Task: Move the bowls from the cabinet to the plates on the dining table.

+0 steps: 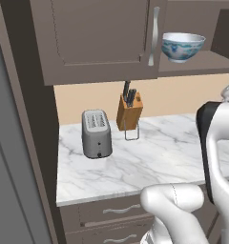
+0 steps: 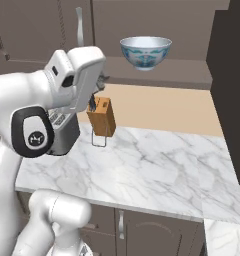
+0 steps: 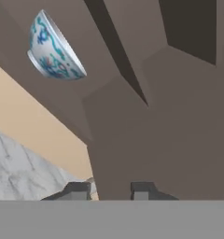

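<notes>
Since the white bowl with the blue pattern (image 2: 145, 51) is sitting upright on the open cabinet (image 2: 162, 75) shelf, nothing has been picked up yet, and it looks like the reach toward it is what's being set up. That bowl (image 1: 182, 46) is seen just right of the closed panelled door with the long silver handle (image 1: 154, 35), above the marble counter (image 1: 150, 157), and it is taken as the landmark here. Below the bowl and to its left, a wooden knife block (image 2: 102, 116) stands on the counter, and further left of that a grey toaster (image 1: 96, 133) is parked. In the hand view the bowl (image 3: 53, 49) is seen tilted up in the upper left corner, so the gripper (image 3: 109, 190) is judged to be aimed well off to one side of it, more at the cabinet's dark side panel than at the rim. Two dark fingertips (image 3: 142, 189) are seen with a clear gap between them and nothing in it, so the jaws are read as spread apart and empty. What could go wrong: if the hand is pushed forward on this line, the cabinet wall gets hit instead of the bowl. If the rim is clipped from below, the bowl could be shoved back on the shelf or tipped off onto the counter. The knife block under the bowl could also be knocked by the forearm on the way up.
</notes>
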Motion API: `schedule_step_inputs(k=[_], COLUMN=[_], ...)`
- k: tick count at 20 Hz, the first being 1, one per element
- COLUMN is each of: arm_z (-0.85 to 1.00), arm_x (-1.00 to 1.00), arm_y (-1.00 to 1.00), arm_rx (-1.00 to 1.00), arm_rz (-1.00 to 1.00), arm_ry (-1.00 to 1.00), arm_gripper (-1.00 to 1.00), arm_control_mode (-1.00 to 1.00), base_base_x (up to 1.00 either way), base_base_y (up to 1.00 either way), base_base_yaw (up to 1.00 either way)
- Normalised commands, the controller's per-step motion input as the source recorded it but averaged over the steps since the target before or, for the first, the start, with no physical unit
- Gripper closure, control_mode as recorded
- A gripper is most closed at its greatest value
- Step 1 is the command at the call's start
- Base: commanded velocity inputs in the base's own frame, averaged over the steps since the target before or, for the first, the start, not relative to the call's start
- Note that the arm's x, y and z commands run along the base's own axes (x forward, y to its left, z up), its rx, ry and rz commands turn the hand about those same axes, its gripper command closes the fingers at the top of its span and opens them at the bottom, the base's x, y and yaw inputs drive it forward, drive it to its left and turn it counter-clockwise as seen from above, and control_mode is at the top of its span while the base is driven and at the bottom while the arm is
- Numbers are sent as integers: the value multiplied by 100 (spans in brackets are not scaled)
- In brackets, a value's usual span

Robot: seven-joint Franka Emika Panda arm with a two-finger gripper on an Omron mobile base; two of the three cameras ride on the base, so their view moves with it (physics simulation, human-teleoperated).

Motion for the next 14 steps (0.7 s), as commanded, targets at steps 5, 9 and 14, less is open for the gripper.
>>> schedule_step_inputs(k=[5,9,14], arm_z=[3,1,0], arm_x=[-1,-11,-9], arm_y=[44,40,14], arm_rx=[0,-3,-2], arm_rz=[9,5,2], arm_ry=[0,0,10], arm_gripper=[-100,-100,-100], arm_control_mode=[-100,-100,-100], base_base_x=[0,0,0], base_base_y=[0,0,0], base_base_yaw=[0,0,0])
